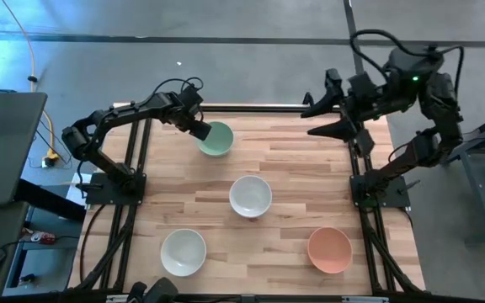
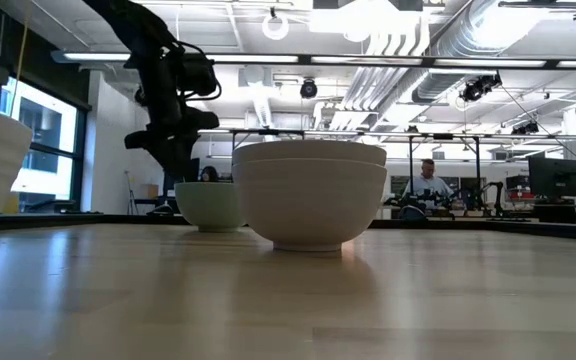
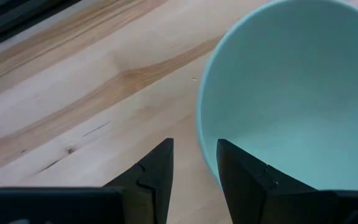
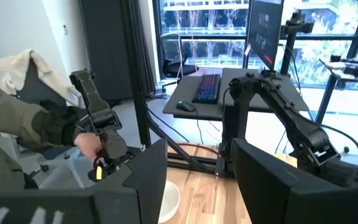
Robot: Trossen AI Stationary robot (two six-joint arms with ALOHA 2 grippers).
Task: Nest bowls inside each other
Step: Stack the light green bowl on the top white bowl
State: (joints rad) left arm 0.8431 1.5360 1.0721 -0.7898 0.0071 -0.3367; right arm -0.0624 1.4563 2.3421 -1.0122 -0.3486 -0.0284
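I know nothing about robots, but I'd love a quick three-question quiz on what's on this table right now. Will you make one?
1. True or false: the salmon-orange bowl sits inside another bowl.
2. The left gripper is at which bowl? A) the pale green bowl B) the lone white bowl C) the salmon-orange bowl
3. Fill in: at the table's centre, the white stacked bowls count ____.

Key
1. False; it stands alone near the right front.
2. A; its open fingers straddle that bowl's rim.
3. Two, as the low view shows. The right gripper is moving, open, above the far right corner.
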